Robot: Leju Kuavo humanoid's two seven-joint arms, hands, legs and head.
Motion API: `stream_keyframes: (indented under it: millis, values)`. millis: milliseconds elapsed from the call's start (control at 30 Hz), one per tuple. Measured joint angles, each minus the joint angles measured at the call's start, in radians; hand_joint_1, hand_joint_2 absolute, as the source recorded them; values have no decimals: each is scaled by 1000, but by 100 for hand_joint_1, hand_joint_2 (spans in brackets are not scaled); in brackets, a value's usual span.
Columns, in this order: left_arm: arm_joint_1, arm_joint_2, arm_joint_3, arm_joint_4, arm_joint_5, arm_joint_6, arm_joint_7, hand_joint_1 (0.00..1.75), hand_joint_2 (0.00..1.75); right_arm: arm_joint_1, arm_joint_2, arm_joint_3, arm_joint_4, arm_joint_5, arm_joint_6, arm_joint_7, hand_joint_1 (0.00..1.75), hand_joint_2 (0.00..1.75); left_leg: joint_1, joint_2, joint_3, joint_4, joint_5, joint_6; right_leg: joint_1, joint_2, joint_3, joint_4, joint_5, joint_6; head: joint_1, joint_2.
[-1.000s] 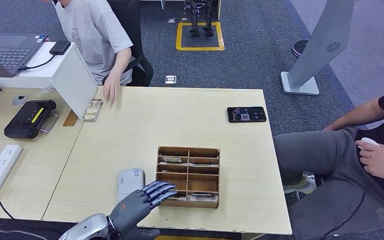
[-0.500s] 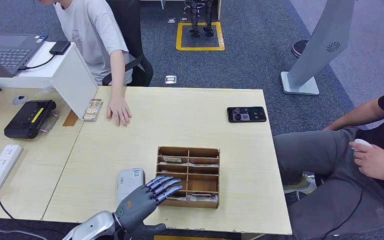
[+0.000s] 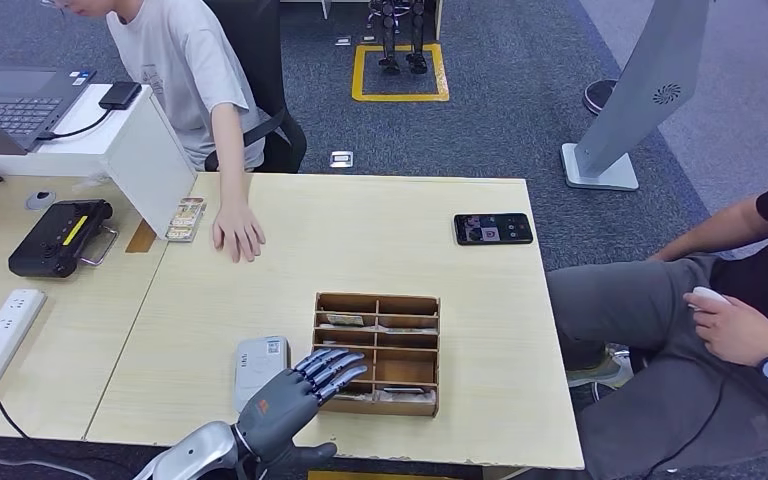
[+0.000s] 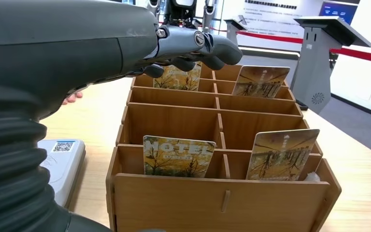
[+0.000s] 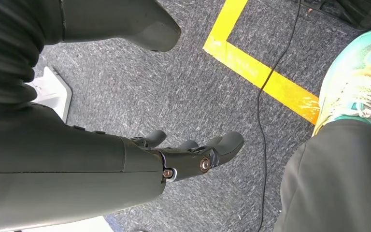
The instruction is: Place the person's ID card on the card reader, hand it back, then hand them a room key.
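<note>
Over the near edge of the table (image 3: 440,270), my head camera shows the left robot hand (image 3: 295,392) hovering with fingers spread and holding nothing, between the grey card reader (image 3: 260,366) and the wooden card organizer (image 3: 377,352); a person's hand (image 3: 237,228) lies flat on the far side beside a small stack of cards (image 3: 186,218), and a phone (image 3: 493,228) sits well apart to the right. From my left wrist camera, the empty fingers (image 4: 207,46) reach above the organizer's back rows, where room key cards (image 4: 178,155) stand upright in compartments. Down at my right wrist camera, the right robot hand (image 5: 183,157) hangs over grey carpet, fingers loosely apart, gripping nothing; I cannot make out the ID card
</note>
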Motion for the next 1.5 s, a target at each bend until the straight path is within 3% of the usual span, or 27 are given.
stream_keyframes:
  millis: [367,933,1500]
  values:
    - [1,-15,0,25,19,4,5,0,175,-2,4,0,0,1,0,3,0,175,0,0,0,0,0,0,0,0,0,0,0,0,0,0]
    - [5,-47,14,102,-95,103,82,0,175,-2,6,0,2,8,-13,8,0,175,0,0,0,0,0,0,0,0,0,0,0,0,0,0]
    - [12,-62,43,133,-94,110,82,0,175,-4,8,0,6,9,-13,10,0,175,0,0,0,0,0,0,0,0,0,0,0,0,0,0]
